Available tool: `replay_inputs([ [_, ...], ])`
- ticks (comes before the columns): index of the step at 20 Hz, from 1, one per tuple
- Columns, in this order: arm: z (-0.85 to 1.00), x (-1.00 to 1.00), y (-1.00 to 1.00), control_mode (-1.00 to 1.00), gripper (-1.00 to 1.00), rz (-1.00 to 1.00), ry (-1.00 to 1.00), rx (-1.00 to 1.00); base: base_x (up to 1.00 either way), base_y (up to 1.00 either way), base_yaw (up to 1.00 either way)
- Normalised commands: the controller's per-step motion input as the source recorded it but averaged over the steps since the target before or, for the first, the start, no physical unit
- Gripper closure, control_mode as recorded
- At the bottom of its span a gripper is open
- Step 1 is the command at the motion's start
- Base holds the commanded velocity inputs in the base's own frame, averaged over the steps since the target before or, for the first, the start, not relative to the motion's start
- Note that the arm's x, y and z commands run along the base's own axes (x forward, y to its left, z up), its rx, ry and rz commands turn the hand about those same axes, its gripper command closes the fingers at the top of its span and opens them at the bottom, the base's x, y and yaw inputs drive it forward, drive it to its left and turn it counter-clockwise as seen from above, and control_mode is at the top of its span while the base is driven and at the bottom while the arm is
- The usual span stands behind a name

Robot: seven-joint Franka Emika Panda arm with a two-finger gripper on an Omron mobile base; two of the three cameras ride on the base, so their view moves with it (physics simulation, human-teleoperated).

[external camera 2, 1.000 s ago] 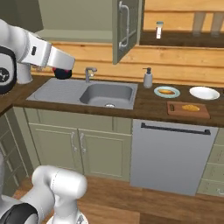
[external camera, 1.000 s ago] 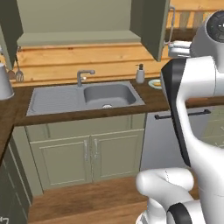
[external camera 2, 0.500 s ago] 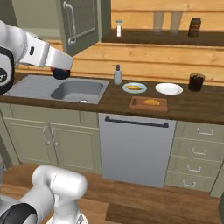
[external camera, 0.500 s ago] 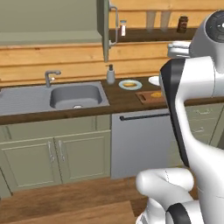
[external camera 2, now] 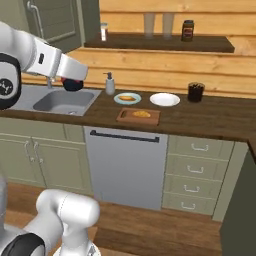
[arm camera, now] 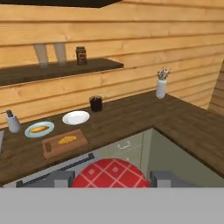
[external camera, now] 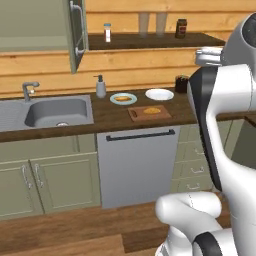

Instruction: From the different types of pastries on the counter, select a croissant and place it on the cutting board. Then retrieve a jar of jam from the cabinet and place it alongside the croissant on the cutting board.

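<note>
My gripper point(external camera 2: 73, 84) is shut on the jar of jam point(arm camera: 110, 172), whose red checked lid sits between the two fingertips point(arm camera: 61, 178) in the hand view. In the right base view the dark red jar point(external camera 2: 73, 85) hangs above the sink's right end, left of the cutting board point(external camera 2: 127, 119). The croissant point(external camera 2: 142, 114) lies on that reddish-brown board point(external camera: 137, 115), also seen in the hand view point(arm camera: 54, 150) with the croissant point(arm camera: 67, 140) on it. The longer pastry point(external camera 2: 127, 98) rests on its light blue plate point(external camera 2: 119, 99) just behind the board.
On the counter point(external camera 2: 205, 121) stand a white plate point(external camera 2: 165, 99), a dark cup point(external camera 2: 195, 92) and a soap dispenser point(external camera 2: 109, 84). The sink point(external camera: 55, 112) lies left. A brown jar point(external camera 2: 188, 30) sits on the shelf. The cabinet door point(external camera: 75, 35) hangs open. A flower vase point(arm camera: 161, 87) marks the corner.
The base has driven right, so the whole scene slid left and the board, plates and cup came toward the middle. The gripper has stayed shut on the jar.
</note>
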Motion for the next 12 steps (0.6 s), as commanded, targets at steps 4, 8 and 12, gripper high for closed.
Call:
replay_inputs([
  [4,0.00,0.00,0.00,1.00,1.00,0.00,0.00,0.00,0.69,0.00,0.00],
  [8,0.00,0.00,0.00,1.00,1.00,0.00,0.00,0.00,1.00,0.00,0.00],
  [12,0.00,0.00,0.00,1.00,1.00,0.00,0.00,0.00,0.70,-0.12,0.00],
])
